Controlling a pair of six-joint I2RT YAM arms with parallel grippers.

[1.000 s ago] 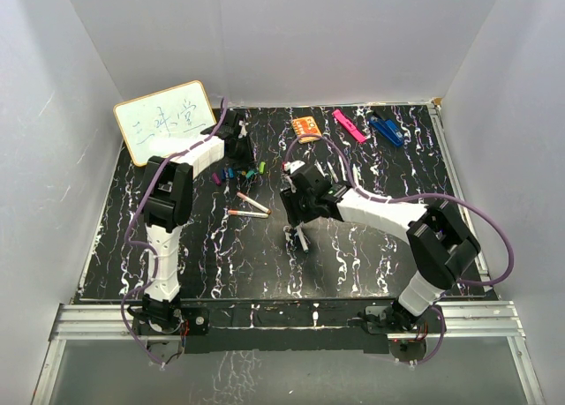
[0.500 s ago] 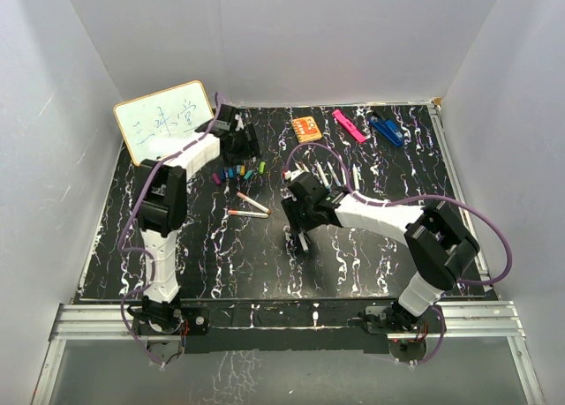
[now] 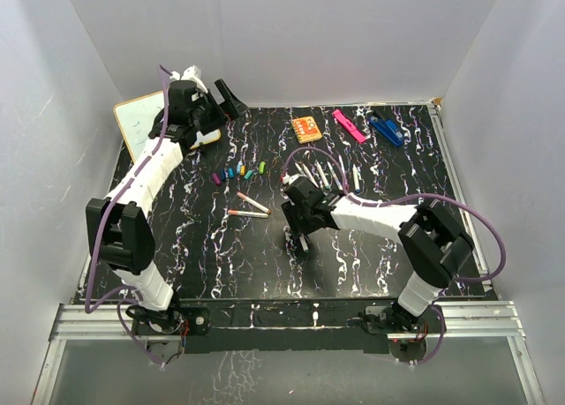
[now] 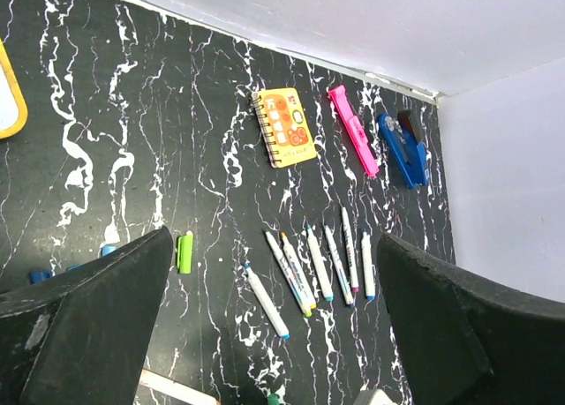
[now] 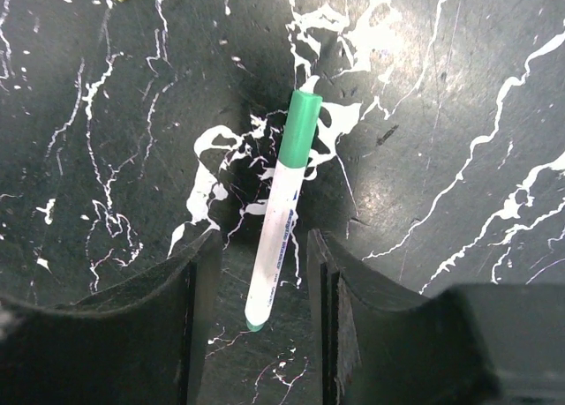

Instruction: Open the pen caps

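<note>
A white pen [image 5: 275,237] with a green pen cap [image 5: 300,127] lies flat on the black marbled table. My right gripper [image 5: 256,281] is low over it, open, one finger on each side of the barrel with a small gap on both sides. A row of loose coloured pen caps [image 3: 237,172] lies left of centre, and a green one [image 4: 184,251] shows in the left wrist view. Several uncapped pens [image 4: 318,264] lie side by side. My left gripper [image 3: 219,109] is raised high near the back left, open wide [image 4: 274,242] and empty.
Two more pens [image 3: 250,207] lie left of the right gripper [image 3: 298,237]. A whiteboard [image 3: 132,127] leans at the back left. An orange notebook [image 3: 306,128], a pink bar [image 3: 349,125] and a blue stapler [image 3: 386,128] lie along the back edge.
The left arm has lifted up and back from the row of caps toward the whiteboard, and its jaws opened wide. The right gripper's jaws narrowed a little around the green-capped pen.
</note>
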